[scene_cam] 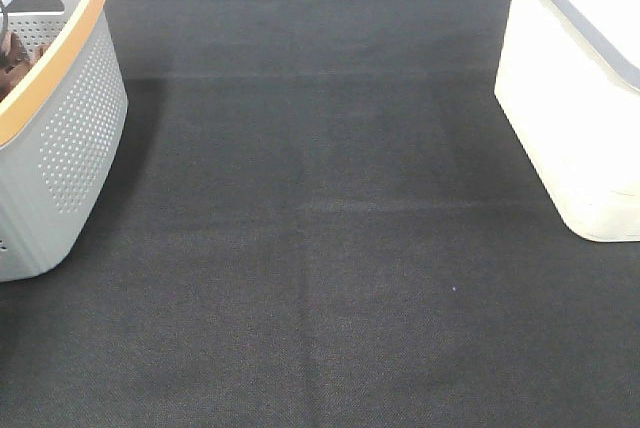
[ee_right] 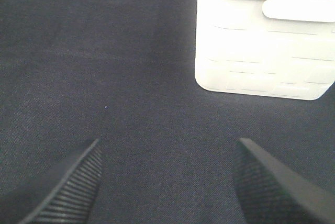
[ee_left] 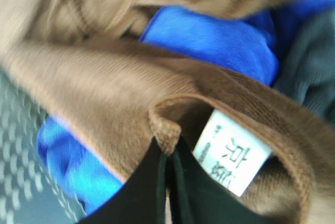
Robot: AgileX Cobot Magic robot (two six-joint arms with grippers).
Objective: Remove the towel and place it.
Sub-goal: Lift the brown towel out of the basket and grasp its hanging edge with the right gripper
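Note:
In the left wrist view the reddish-brown towel (ee_left: 104, 85) lies crumpled inside the basket, its white tag (ee_left: 233, 153) showing at a stitched edge. My left gripper (ee_left: 168, 153) is shut on that stitched edge just beside the tag, its black fingers (ee_left: 141, 195) pressed together. From the high camera only a sliver of the towel (scene_cam: 12, 66) shows over the rim of the basket (scene_cam: 70, 118). My right gripper (ee_right: 168, 150) hovers open above the black table cover with nothing between its fingers.
A blue cloth (ee_left: 220, 41) and a dark grey cloth (ee_left: 309, 67) lie under and beside the towel in the basket. A white lidded bin (scene_cam: 580, 98) stands at the right. Black fabric (scene_cam: 320, 198) covers the table between basket and bin.

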